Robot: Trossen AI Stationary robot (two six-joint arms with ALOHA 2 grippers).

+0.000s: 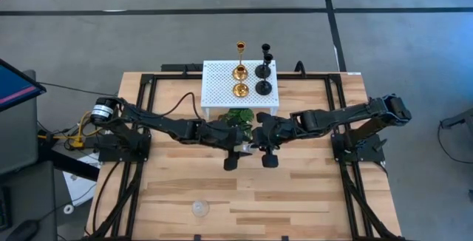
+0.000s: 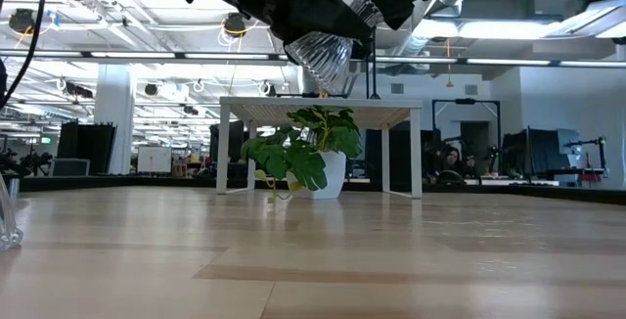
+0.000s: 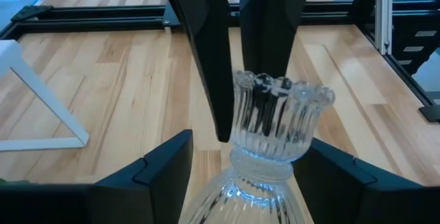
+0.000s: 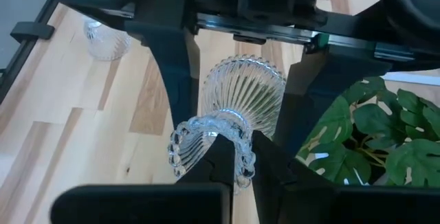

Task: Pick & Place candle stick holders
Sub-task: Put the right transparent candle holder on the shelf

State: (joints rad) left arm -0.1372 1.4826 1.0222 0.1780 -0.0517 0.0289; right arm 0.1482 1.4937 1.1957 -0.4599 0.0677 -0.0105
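Note:
A clear ribbed glass candle holder [image 3: 278,124] hangs in the air between my two grippers over the table's middle [image 1: 247,146]. My right gripper [image 4: 240,165] is shut on its cup rim. My left gripper [image 3: 247,183] is open, with one finger on each side of the holder's flared base [image 4: 240,90]. A second clear glass holder [image 1: 199,209] stands on its base near the table's front left. Two gold holders [image 1: 240,71] and two black holders [image 1: 263,71] stand on the white perforated stand [image 1: 222,86]. My right gripper holds the cup's scalloped rim [image 3: 237,86], with one finger [image 3: 265,38] inside the cup and one [image 3: 210,66] outside against the wall. The holder is lifted clear of the table and lies tilted. My left gripper's fingers [image 3: 168,165] flank the base; I cannot tell whether they touch it.
A green leafy plant in a white pot [image 2: 303,158] stands just in front of the stand, right behind the grippers. The stand's legs [image 2: 223,148] rest on the table's far middle. Bare wood lies toward the near edge [image 1: 295,204].

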